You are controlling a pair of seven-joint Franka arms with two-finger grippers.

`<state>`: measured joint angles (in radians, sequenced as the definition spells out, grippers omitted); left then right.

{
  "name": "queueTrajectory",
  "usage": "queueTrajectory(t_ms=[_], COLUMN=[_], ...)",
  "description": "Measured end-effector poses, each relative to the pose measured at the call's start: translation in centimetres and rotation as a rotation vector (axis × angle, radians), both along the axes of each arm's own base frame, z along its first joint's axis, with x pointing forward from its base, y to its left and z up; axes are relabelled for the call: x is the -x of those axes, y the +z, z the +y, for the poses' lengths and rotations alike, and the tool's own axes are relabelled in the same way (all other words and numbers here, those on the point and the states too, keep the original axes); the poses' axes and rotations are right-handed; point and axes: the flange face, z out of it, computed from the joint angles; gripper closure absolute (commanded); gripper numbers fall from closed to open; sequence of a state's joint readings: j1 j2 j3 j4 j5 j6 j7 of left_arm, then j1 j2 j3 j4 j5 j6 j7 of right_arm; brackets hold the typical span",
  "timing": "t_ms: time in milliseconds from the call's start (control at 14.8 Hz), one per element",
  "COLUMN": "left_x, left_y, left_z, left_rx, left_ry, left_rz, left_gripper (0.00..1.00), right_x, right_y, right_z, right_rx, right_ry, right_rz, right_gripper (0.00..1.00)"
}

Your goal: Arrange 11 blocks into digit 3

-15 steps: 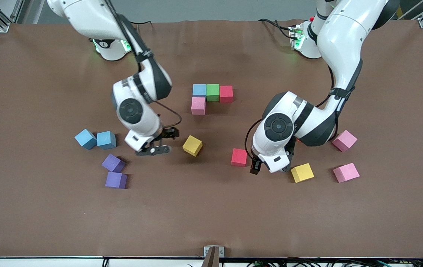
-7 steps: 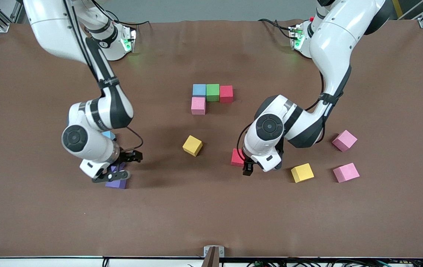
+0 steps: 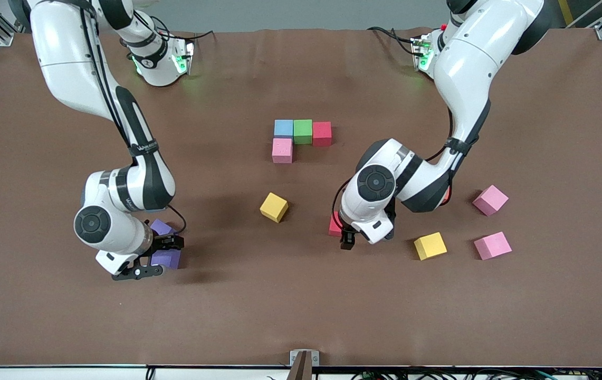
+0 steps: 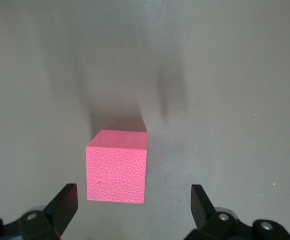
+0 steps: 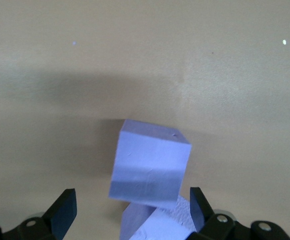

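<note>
Four blocks sit joined mid-table: blue, green and red in a row, with pink against the blue one, nearer the camera. My right gripper is open over two touching purple blocks. In the right wrist view, one purple block lies ahead of the open gripper and the other purple block between the fingers. My left gripper is open over a loose red block. In the left wrist view, this red block lies just ahead of the gripper.
Loose on the brown mat are a yellow block mid-table, plus another yellow block and two pink blocks toward the left arm's end. The right arm's wrist hides the mat beside the purple blocks.
The right arm swung away from the middle yellow block to the purple blocks, covering two blue blocks. The left gripper shifted from beside the red block to over it. Both stayed open.
</note>
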<state>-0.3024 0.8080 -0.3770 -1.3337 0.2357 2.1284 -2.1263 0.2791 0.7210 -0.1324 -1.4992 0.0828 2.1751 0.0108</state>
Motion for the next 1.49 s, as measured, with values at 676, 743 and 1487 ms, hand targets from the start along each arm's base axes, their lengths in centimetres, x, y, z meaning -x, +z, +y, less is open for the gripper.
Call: queueTrajectory(t_ms=[676, 743, 1487], left_x=[1.0, 1.1, 1.4], left_y=[-3.5, -3.8, -5.1], left_z=[-0.5, -0.6, -1.3], left_rx=[-0.019, -0.020, -0.005], left_ry=[-0.013, -0.015, -0.022], left_rz=[0.050, 0.053, 0.048], left_gripper=[0.00, 0.00, 0.00], right_x=[-0.8, -0.8, -2.1], right_y=[-1.7, -1.8, -2.4], right_z=[-1.3, -1.2, -0.6], right_rx=[-0.002, -0.003, -0.001], right_ry=[0.019, 0.016, -0.090], right_rz=[0.020, 0.020, 0.001], right_gripper=[0.00, 0.00, 0.00])
